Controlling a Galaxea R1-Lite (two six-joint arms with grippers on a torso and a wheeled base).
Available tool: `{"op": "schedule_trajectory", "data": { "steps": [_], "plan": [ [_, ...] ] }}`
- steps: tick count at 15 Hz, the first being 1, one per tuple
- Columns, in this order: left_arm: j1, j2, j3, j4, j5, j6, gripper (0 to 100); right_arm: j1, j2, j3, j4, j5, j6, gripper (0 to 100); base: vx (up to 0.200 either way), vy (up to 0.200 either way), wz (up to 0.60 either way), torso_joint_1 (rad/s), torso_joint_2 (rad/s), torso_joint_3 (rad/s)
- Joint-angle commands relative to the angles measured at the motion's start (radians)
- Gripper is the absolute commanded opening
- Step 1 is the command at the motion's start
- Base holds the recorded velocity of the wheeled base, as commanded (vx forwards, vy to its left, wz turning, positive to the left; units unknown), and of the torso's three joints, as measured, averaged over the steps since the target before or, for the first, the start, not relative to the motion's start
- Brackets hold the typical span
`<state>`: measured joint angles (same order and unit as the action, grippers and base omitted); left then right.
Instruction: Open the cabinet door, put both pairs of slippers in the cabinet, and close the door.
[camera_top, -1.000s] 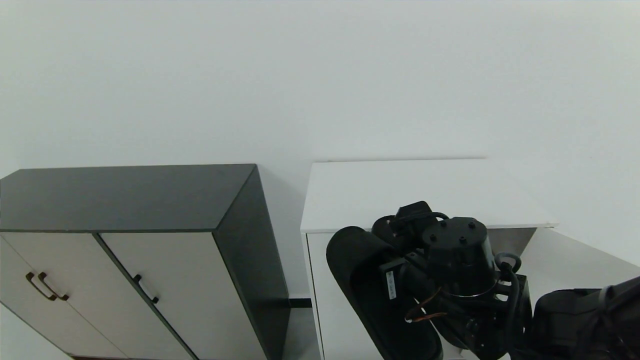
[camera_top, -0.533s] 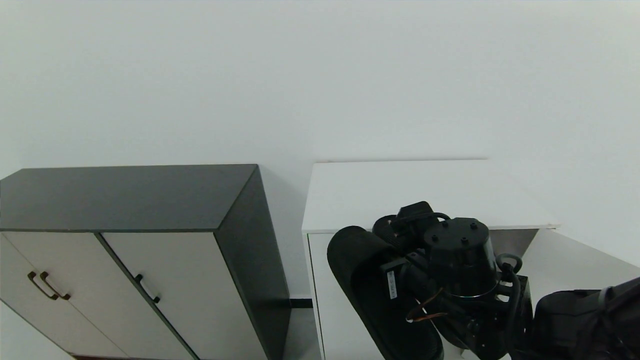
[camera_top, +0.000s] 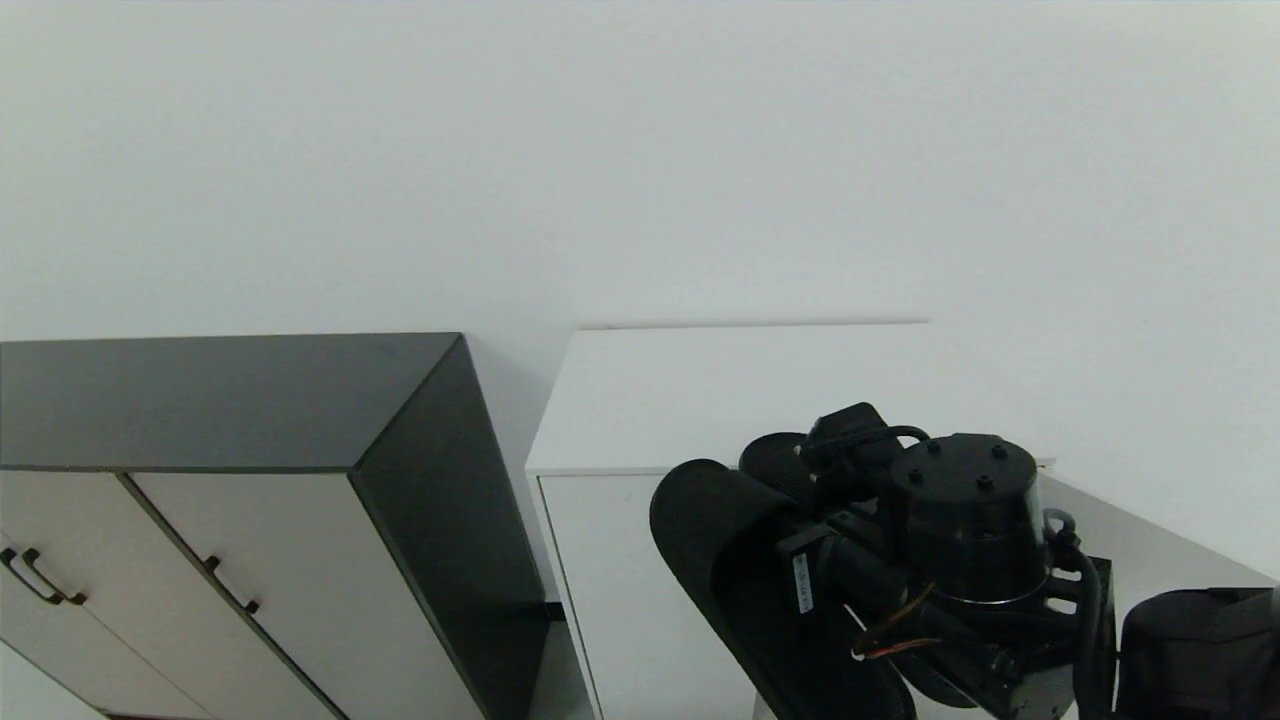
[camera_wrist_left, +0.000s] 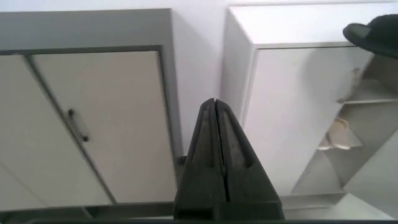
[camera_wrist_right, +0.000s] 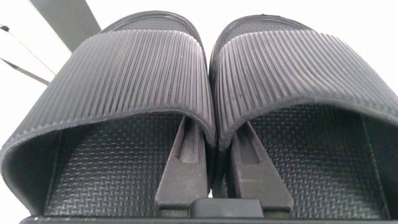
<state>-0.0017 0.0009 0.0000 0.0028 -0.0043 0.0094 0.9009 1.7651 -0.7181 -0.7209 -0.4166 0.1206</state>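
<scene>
Two black slippers (camera_wrist_right: 149, 81) lie side by side nearest the right wrist camera. The right gripper (camera_wrist_right: 213, 130) has one finger inside each, its jaws clamped on the two inner walls pressed together between them. From the head camera, this pair is held up in front of the white cabinet (camera_top: 740, 390), near its top edge. The left gripper (camera_wrist_left: 215, 109) carries nothing, its jaws pressed together, and points toward the narrow gap between the two cabinets. Beyond, the white cabinet's door (camera_top: 1180, 540) stands swung out to the right, exposing the shelves (camera_wrist_left: 373, 93). What looks like a light-coloured pair (camera_wrist_left: 339, 134) already lies on a lower shelf. The step in hand appears to be stowing the second pair. The next move likely calls for bringing the slippers under the top panel and onto a free shelf, between the cabinet's shut left door and the open door. A dark cabinet (camera_top: 200, 400) with shut doors stands just left, and a plain wall (camera_top: 640, 150) lies behind.
</scene>
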Motion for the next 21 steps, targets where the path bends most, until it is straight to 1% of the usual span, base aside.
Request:
{"op": "schedule_trajectory", "data": {
  "steps": [1, 6, 9, 13, 16, 17, 21],
  "plan": [
    [0.000, 0.001, 0.000, 0.000, 0.000, 0.000, 0, 0.001, -0.035, 0.012, 0.000, 0.005, -0.001, 0, 0.000, -0.200, 0.00, 0.002, 0.00, 0.002],
    [0.000, 0.001, 0.000, 0.000, 0.000, 0.000, 0, 0.003, -0.035, 0.017, -0.015, 0.021, -0.001, 0, 0.000, -0.200, 0.00, 0.001, 0.00, 0.004],
    [0.000, 0.001, 0.000, 0.000, 0.000, 0.000, 0, 0.007, -0.035, 0.040, -0.046, 0.053, -0.004, 0, 0.000, -0.200, 0.00, 0.005, 0.01, 0.004],
    [0.000, 0.001, 0.000, -0.001, 0.001, 0.000, 0, 0.007, -0.032, 0.066, -0.092, 0.058, -0.024, 0, 0.000, 0.000, 0.00, 0.000, 0.00, 0.000],
    [0.000, 0.001, 0.000, -0.001, 0.000, 0.000, 0, 0.006, -0.033, 0.114, -0.154, 0.128, -0.047, 0, 0.000, 0.000, 0.00, 0.000, 0.00, 0.000],
    [0.000, 0.001, 0.000, -0.001, 0.000, 0.000, 0, 0.006, -0.029, 0.123, -0.175, 0.133, -0.050, 0, 0.000, 0.000, 0.00, 0.000, 0.00, 0.000],
    [0.000, 0.001, 0.000, 0.000, 0.000, -0.002, 0, 0.006, -0.029, 0.126, -0.180, 0.133, -0.050, 0, 0.000, 0.000, 0.00, 0.000, 0.00, 0.000]
  ]
}}
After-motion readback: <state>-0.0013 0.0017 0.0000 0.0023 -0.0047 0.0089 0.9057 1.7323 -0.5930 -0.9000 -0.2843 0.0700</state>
